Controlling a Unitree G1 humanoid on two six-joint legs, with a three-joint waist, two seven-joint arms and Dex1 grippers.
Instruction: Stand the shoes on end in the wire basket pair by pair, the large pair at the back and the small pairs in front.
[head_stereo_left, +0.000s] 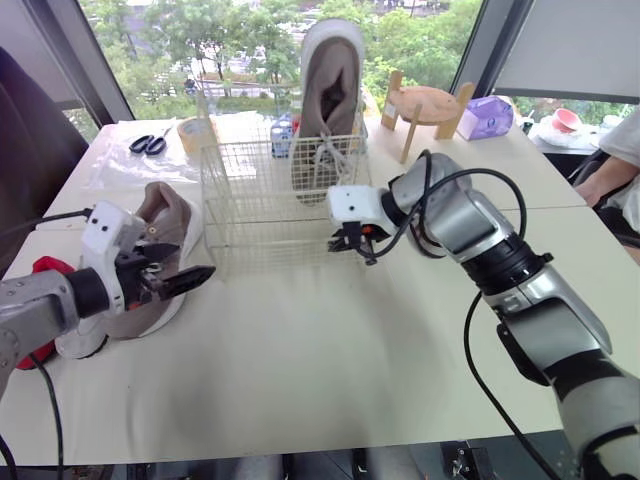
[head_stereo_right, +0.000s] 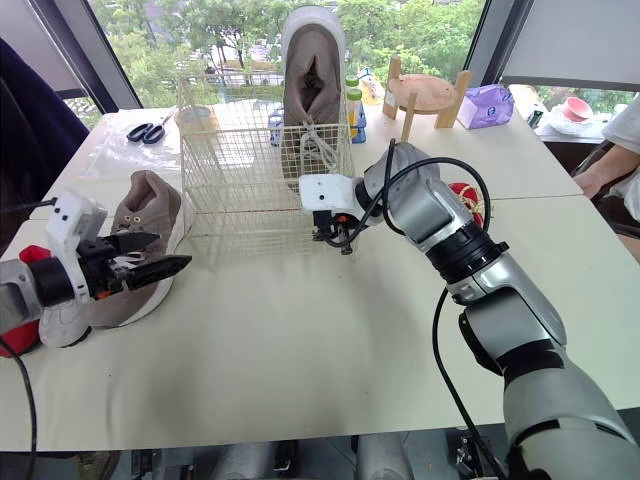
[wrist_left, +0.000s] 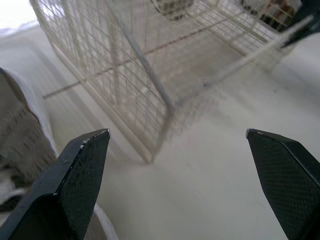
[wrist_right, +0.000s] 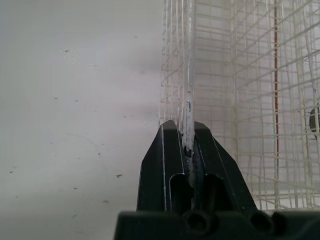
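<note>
A wire basket (head_stereo_left: 262, 190) stands at the middle back of the table. One large beige shoe (head_stereo_left: 333, 90) stands on end in its back right corner. The other large beige shoe (head_stereo_left: 165, 215) lies on the table to the left of the basket. My left gripper (head_stereo_left: 190, 265) hovers open just in front of that shoe, holding nothing, its fingers pointing towards the basket's near corner (wrist_left: 150, 85). My right gripper (head_stereo_left: 355, 243) is shut on the front top rim wire near the basket's front right corner (wrist_right: 187, 100).
Scissors (head_stereo_left: 148, 144) and a tape roll (head_stereo_left: 195, 133) lie behind the basket on the left. A wooden stand (head_stereo_left: 428, 105) and a purple pack (head_stereo_left: 485, 117) sit at the back right. Something red (head_stereo_right: 462, 192) lies behind my right arm. A person (head_stereo_left: 620, 160) sits at the right edge.
</note>
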